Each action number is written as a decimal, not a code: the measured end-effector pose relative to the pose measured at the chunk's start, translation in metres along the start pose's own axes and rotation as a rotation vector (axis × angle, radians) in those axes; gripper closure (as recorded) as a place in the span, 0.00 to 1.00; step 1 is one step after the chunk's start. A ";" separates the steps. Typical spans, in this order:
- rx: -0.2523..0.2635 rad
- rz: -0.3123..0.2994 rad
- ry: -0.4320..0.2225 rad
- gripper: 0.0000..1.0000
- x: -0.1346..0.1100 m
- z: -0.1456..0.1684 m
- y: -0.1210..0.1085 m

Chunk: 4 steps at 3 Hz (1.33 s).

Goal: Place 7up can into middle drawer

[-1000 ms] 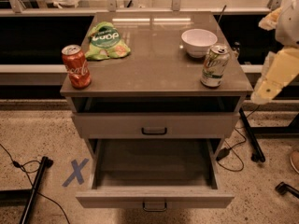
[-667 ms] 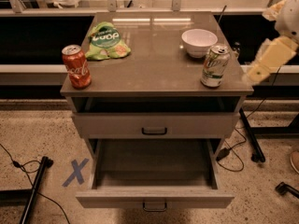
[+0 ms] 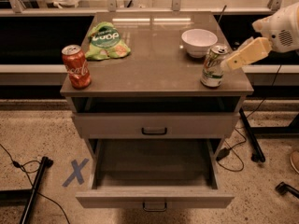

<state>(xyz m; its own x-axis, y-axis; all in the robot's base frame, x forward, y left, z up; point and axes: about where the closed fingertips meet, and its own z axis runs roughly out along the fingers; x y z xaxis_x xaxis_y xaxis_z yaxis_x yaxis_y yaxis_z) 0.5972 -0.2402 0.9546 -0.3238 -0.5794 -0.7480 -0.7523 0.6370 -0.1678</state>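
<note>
Counter point(image 3: 154, 64): glossy grey-brown top of a low cabinet on a speckled floor, with a metal rail and dark shelving behind its back edge.
Camera view: looks down over the counter's front edge and takes in both drawers below it.
7up can point(image 3: 212, 67): stands upright near the front right corner. It is pale with green print and a silver top, and the lettering is too slanted to read in full.
Gripper point(image 3: 232, 61): cream-coloured, extends in from beyond the right edge with its tip at the upper right side of the 7up can. Whether it touches the can or sits just beside it cannot be told, but the jaws are apart.
Middle drawer point(image 3: 154, 199): pulled out well past the front edge, its grey floor in view and a small dark handle centred on its front.
Upper drawer point(image 3: 117, 126): closed, under the front edge, with a dark handle at its centre.
Coca-Cola can point(image 3: 77, 67): red, upright at the front left corner, with white "Coca-Cola" script running up its side.
Chip bag point(image 3: 106, 42): green, lying flat toward the back left corner. Its white lettering is not readable.
Bowl point(image 3: 199, 41): white, toward the back right corner, behind the 7up can and apart from it.
Tape mark point(image 3: 74, 172): blue X on the floor, left of the open drawer.
Cables point(image 3: 236, 148): dark and loose on the floor, right of the cabinet.
</note>
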 end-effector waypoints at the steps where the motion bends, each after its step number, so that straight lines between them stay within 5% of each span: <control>1: -0.049 0.096 -0.055 0.00 0.002 0.026 -0.001; 3: -0.106 0.143 -0.103 0.00 0.000 0.060 0.006; 4: -0.102 0.113 -0.149 0.18 0.002 0.070 0.008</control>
<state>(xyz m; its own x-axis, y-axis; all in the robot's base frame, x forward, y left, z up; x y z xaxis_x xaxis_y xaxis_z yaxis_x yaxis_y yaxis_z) 0.6305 -0.2006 0.9072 -0.3265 -0.4211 -0.8462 -0.7731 0.6341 -0.0173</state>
